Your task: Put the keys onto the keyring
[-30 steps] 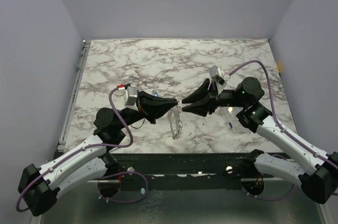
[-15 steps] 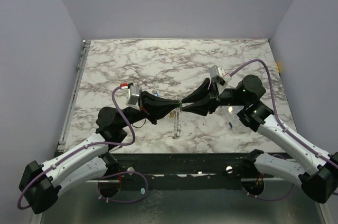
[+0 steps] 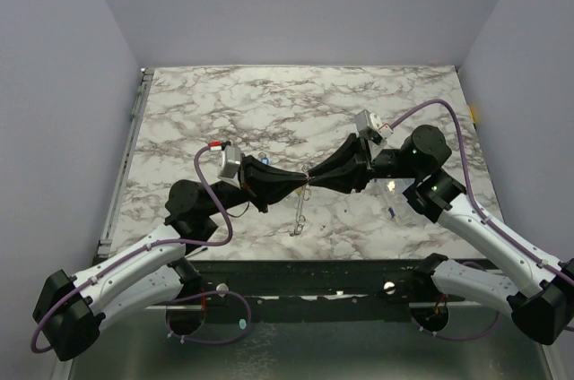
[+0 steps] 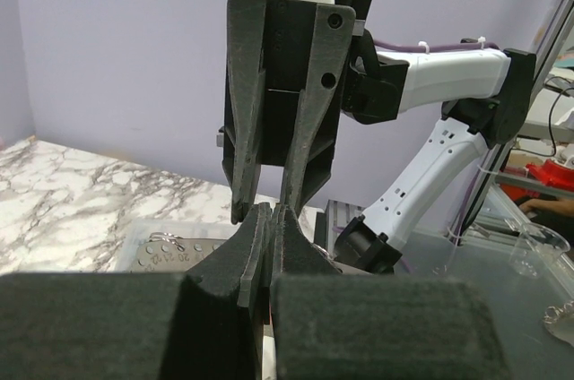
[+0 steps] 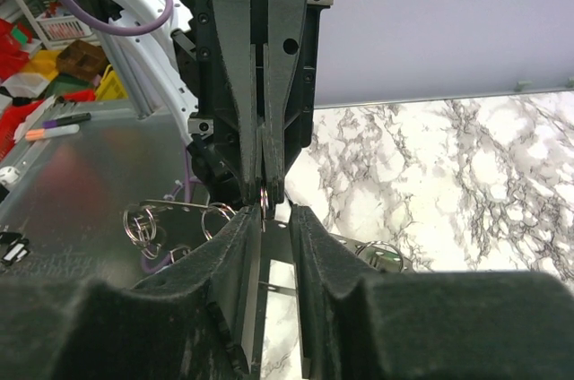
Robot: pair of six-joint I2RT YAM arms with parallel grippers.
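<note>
1. Where the two arms meet nose to nose above the middle of the surface, the left pincer (image 3: 300, 185) is clenched tight on the keyring (image 3: 299, 211). Its dark, matte, wedge-shaped fingers are pressed flat together.
2. The keyring is a thin grey wire hoop, seen almost edge-on, hanging straight down from those fingertips.
3. The right pincer (image 3: 313, 181) faces the left one tip to tip. Its fingers have the same black tapered shape and stand slightly parted on either side of the left tips, and I see nothing clamped between them.
4. Both arms reach in low from the near edge, with white forearms, black wrists and bent elbows. A purple cable (image 3: 430, 109) arcs over the right arm, and another loops beside the left.
5. A clear plastic box (image 4: 161, 246) lies flat on the surface near the right arm.
6. The keys are too small for me to pick out.
7. The surface (image 3: 269, 102) is smooth, white and marble-patterned with grey veins. Plain pale lilac walls (image 3: 296, 4) close it in at the back and on both sides.
</note>
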